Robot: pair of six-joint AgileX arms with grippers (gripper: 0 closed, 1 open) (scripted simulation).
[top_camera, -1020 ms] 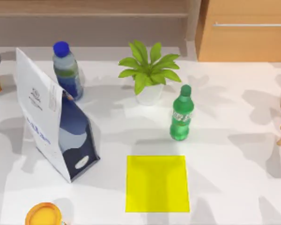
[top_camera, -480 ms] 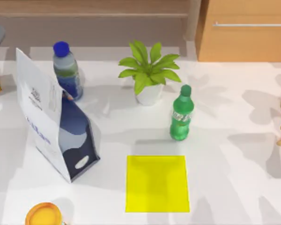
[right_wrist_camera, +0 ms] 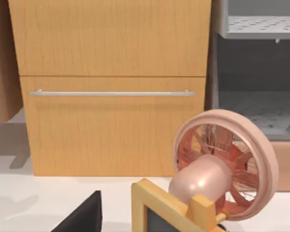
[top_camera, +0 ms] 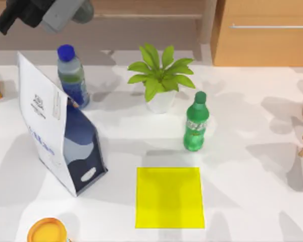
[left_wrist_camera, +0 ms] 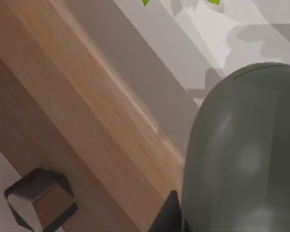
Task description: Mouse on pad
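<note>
The left gripper hangs at the top view's upper left, clamped on the grey mouse. The yellow pad lies bare, near the green bottle.

You are seeing the flat yellow square pad lying bare and open from above; the upright green plastic bottle is standing just behind it, the white-and-navy paper bag flanking its left.

Left arm raised at the top-left corner, claw clamped around the mouse
</note>
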